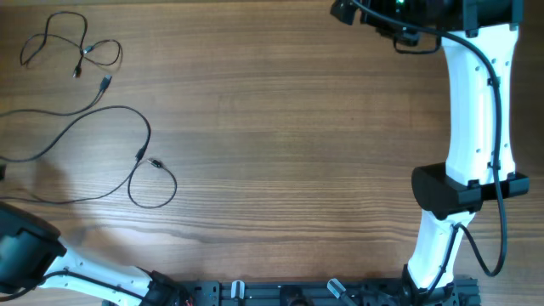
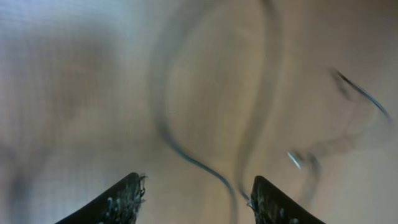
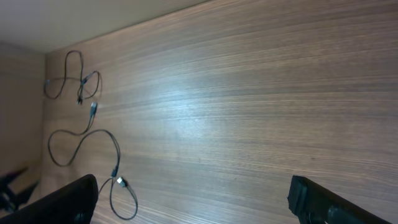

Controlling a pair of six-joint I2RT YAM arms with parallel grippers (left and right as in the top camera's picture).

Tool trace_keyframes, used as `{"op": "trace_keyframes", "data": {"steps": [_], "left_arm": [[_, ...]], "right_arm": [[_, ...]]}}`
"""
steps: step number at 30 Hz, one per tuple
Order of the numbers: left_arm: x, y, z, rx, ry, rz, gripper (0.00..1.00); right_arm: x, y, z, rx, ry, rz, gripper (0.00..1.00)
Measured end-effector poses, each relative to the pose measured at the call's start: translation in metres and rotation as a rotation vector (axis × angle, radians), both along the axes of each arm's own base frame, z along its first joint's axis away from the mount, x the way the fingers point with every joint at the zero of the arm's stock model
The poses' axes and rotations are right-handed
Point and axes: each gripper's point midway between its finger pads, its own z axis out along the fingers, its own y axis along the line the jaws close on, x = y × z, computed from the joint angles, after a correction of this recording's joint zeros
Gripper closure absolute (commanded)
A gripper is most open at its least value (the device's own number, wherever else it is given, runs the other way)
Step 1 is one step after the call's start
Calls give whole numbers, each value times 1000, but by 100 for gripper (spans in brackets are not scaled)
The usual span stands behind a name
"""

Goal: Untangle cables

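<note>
Two thin black cables lie loose at the table's left. A small looped cable (image 1: 72, 47) sits in the far left corner. A longer cable (image 1: 110, 115) snakes in from the left edge and ends in a loop (image 1: 153, 183) with a small plug. The right wrist view shows both, the small looped cable (image 3: 71, 81) and the longer cable (image 3: 93, 140). My left gripper (image 2: 196, 199) is open in a blurred view, and a cable strand (image 2: 211, 171) runs between its fingertips, close to the right one. My right gripper (image 3: 199, 205) is wide open with nothing in it, far from the cables.
The right arm (image 1: 476, 102) stands along the right side and reaches to the far edge. The left arm (image 1: 25, 251) sits at the near left corner. The arm mounts (image 1: 297, 293) line the near edge. The wooden table (image 1: 297, 153) spreads between them.
</note>
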Motion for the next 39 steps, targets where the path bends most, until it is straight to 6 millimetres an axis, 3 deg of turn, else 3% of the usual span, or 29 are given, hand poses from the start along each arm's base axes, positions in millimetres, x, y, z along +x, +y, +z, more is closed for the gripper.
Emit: {"op": "trace_keyframes", "data": {"steps": [3, 7, 9, 10, 11, 12, 14, 17, 19, 22, 24, 30, 32, 35, 37, 39], "left_arm": [[50, -46, 22, -50, -217, -274, 41], [83, -169, 45, -179, -249, -631, 37], [83, -240, 47, -200, -112, -788, 18], [85, -266, 41, -172, -41, -862, 22], [84, -308, 30, -115, 84, -984, 24], [84, -320, 27, -95, 113, -1019, 25], [71, -347, 12, 56, 339, -1095, 25], [58, -364, 8, 156, 486, -1121, 27], [49, -360, 8, 180, 549, -1110, 25], [57, -339, 5, 276, 580, -1008, 24], [59, -313, -11, 339, 600, -914, 11], [50, -269, -71, 397, 578, -828, 20], [52, -271, -79, 398, 550, -875, 31], [54, -277, -81, 387, 522, -940, 33], [55, -279, -83, 384, 518, -960, 41], [52, -280, -94, 367, 540, -987, 73]], "right_arm": [[-2, 17, 3, 7, -18, 37, 0], [1, 25, 7, 13, -45, 51, 0], [3, 25, 9, 16, -58, 52, 0], [3, 25, 9, 16, -58, 51, 0], [3, 25, 9, 16, -58, 51, 0], [3, 25, 9, 16, -57, 51, 0], [2, 25, 7, 15, -50, 52, 0], [0, 24, 6, 15, -40, 48, 0], [0, 24, 6, 22, -33, 36, 0], [0, 24, 6, 35, -23, 17, 0], [0, 24, 6, 37, -20, 13, 0], [1, 24, 7, 41, -20, 8, 0], [1, 25, 7, 41, -22, 8, 0], [1, 25, 7, 41, -21, 8, 0], [1, 25, 7, 41, -21, 8, 0], [1, 25, 7, 41, -21, 8, 0]]}}
